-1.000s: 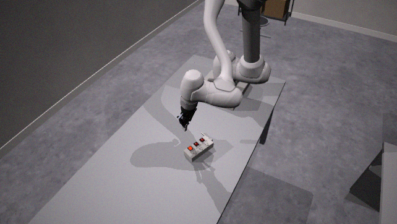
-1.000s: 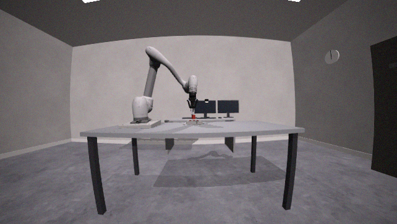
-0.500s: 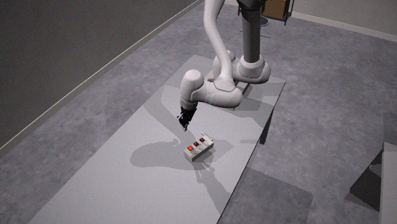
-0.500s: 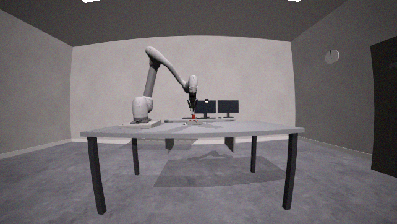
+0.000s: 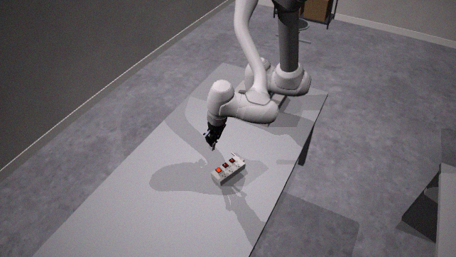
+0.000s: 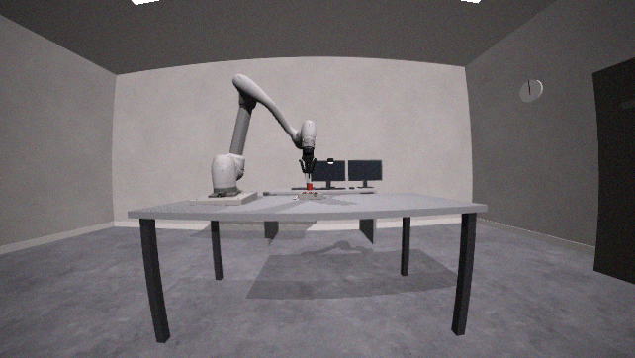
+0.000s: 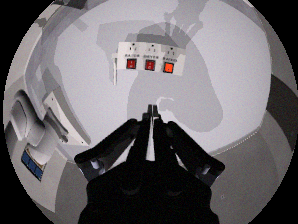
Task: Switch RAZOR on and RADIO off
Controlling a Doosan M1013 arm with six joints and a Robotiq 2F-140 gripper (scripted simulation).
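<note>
Three red rocker switches on one power strip, which lies flat and right way up on the grey counter, toward its right edge in the top view. One switch, at the strip's near end, glows brighter orange-red than the other 2, which look darker. Labels in the wrist cam read RAZOR, DRYER, RADIO from left to right; the brighter one is RADIO.

One arm w/ one gripper, hanging above the counter, up and to the left of the strip in the top view, not touching it. Jaws are pressed together w/ nothing between them; the wrist cam shows both fingertips meeting below the switch row.

Background, exterior view: 2 dark monitors behind the counter, 1 round wall clock, 4 dark counter legs.
</note>
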